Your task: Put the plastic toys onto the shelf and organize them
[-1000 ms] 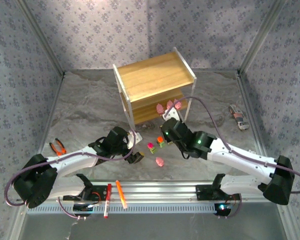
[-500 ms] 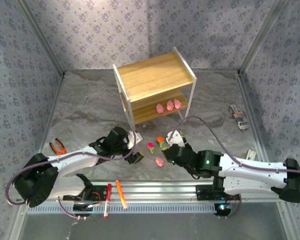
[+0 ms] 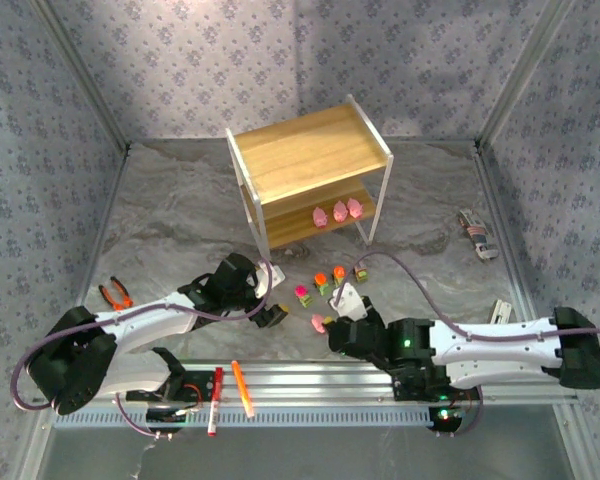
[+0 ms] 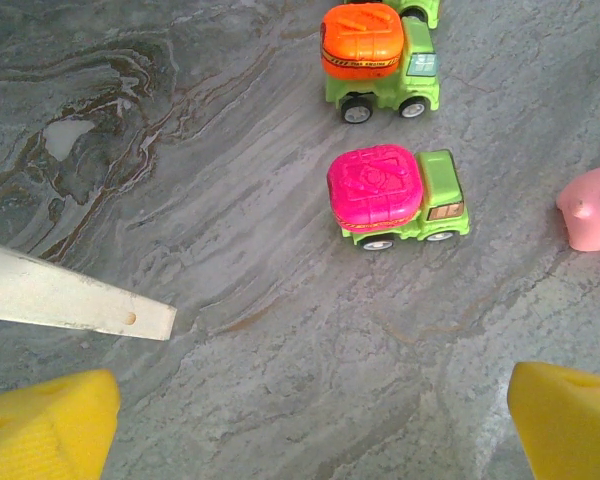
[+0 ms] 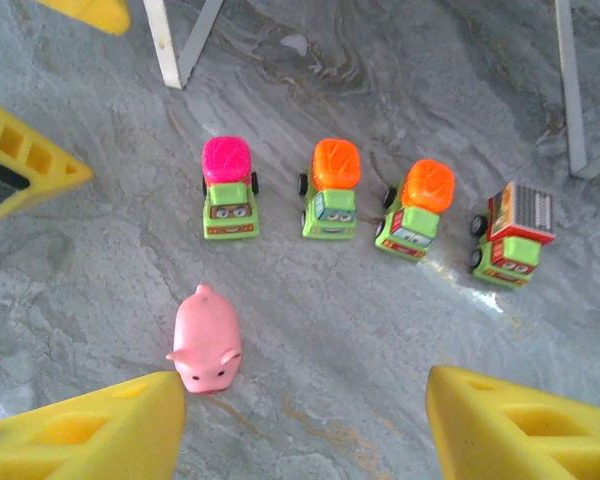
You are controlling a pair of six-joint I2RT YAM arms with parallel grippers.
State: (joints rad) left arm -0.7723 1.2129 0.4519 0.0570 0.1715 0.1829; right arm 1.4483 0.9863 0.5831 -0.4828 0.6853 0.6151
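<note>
Right arm has pulled back from the shelf (image 3: 310, 157) to the last loose pig (image 5: 205, 340).
Right tool (image 5: 305, 425) hangs partly open and empty over the counter (image 5: 310, 320), one finger just beside the pig. Left tool (image 4: 310, 430) is spread wide, holding nothing, near the magenta truck (image 4: 395, 195). Beyond, four trucks (image 5: 333, 187) stand in a row on the counter. Farther off, three pink toys (image 3: 338, 211) sit on the shelf's lower board. Three of eight look placed, with five left.
</note>
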